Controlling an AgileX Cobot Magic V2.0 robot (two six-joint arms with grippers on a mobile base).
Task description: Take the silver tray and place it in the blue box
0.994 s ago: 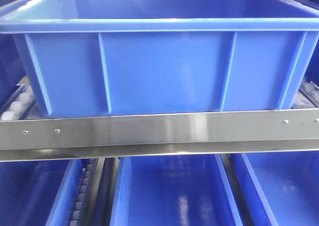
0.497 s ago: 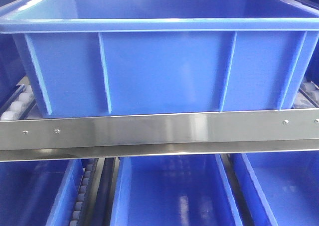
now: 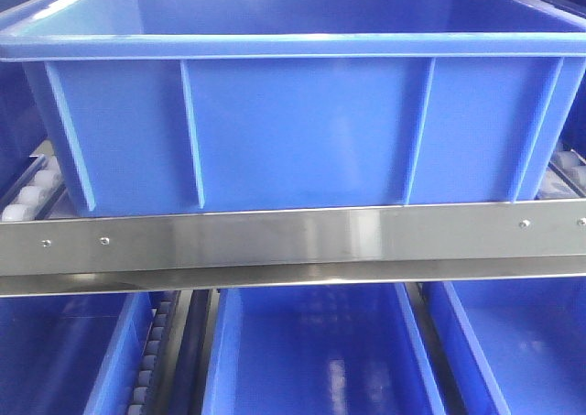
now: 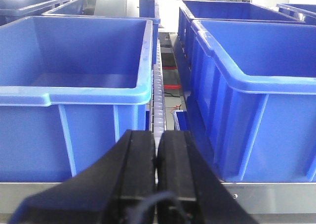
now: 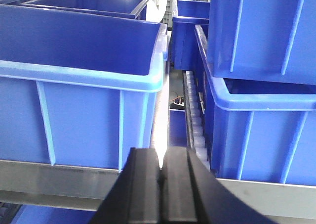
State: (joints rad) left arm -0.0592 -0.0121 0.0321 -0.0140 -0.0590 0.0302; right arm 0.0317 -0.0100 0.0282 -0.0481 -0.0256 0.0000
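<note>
No readable writing or brand is being shown on any crate. The blue box (image 3: 302, 122) is being carried on a metal shelf rail (image 3: 293, 236), filling the front view, with more blue crates (image 3: 311, 351) below. The left gripper (image 4: 156, 150) is being held with fingers (image 4: 140, 159) pressed together, nothing between them. The right gripper (image 5: 161, 172) fingers (image 5: 147, 179) are likewise being kept closed and empty, before neighbouring crates. The silver tray is not being seen in any view.

Steel shelf rail (image 3: 293, 236), white roller tracks (image 4: 158, 93), bright daylight behind, lower shelf crates (image 3: 311, 351)
</note>
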